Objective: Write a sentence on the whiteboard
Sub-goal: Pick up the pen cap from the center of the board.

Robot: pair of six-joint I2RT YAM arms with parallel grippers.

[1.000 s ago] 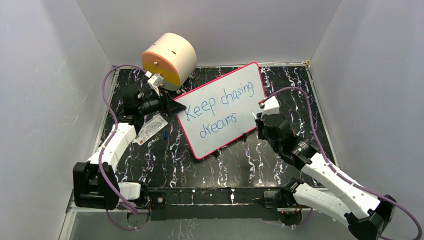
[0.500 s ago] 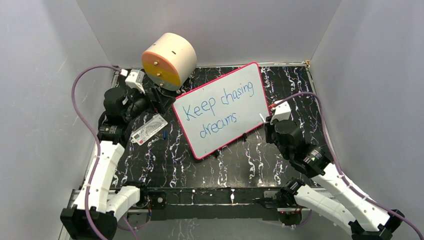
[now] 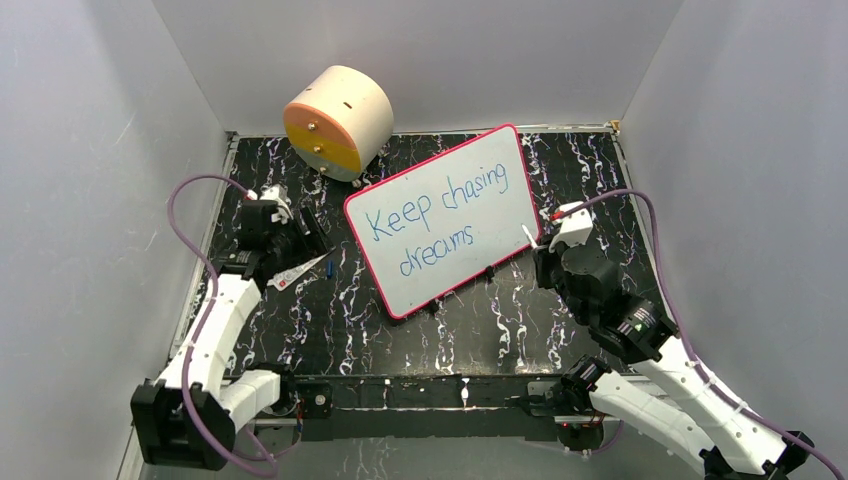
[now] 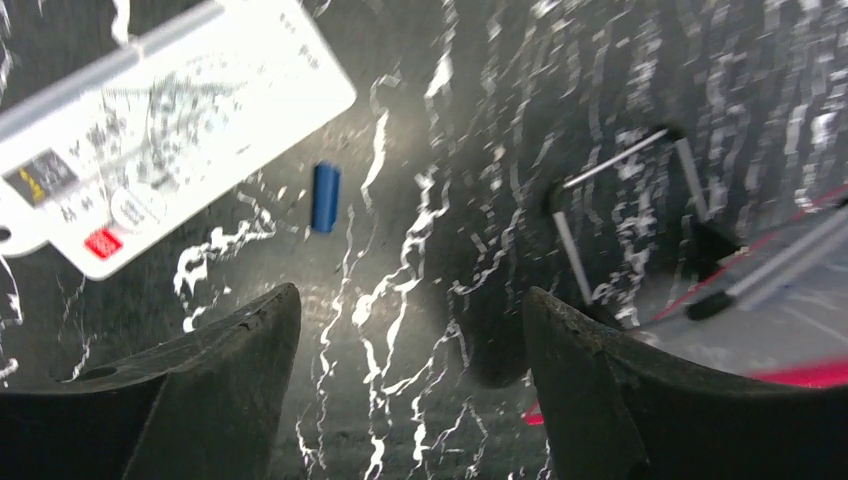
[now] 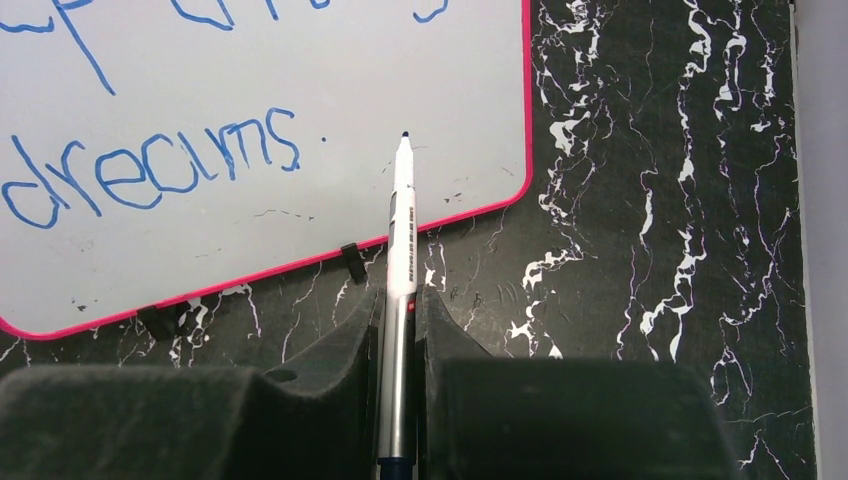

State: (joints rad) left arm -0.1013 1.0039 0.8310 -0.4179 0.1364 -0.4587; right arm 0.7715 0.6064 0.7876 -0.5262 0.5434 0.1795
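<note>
The whiteboard (image 3: 440,282) with its pink-red border lies tilted on the black marbled table. The sentence (image 3: 440,215) in blue reads "Keep chasing dreams" in two lines. My right gripper (image 3: 543,250) is shut on a white and silver marker (image 5: 402,230) at the board's right edge. The marker tip points over the board (image 5: 420,70), just right of "dreams" (image 5: 150,170). I cannot tell whether the tip touches. My left gripper (image 3: 310,235) is open and empty left of the board. In the left wrist view its jaws (image 4: 410,300) stand wide over bare table, with the board's corner (image 4: 790,372) at the right.
A white printed card (image 3: 300,268) lies left of the board, under my left gripper, and shows in the left wrist view (image 4: 150,130). A small blue cap (image 4: 325,197) lies beside it. A cream cylinder with an orange face (image 3: 338,120) stands at the back left. Grey walls enclose the table.
My left gripper has drawn back from the board's left corner, toward the near left over the card. My right gripper has shifted slightly right, off the writing, with the marker in it.
</note>
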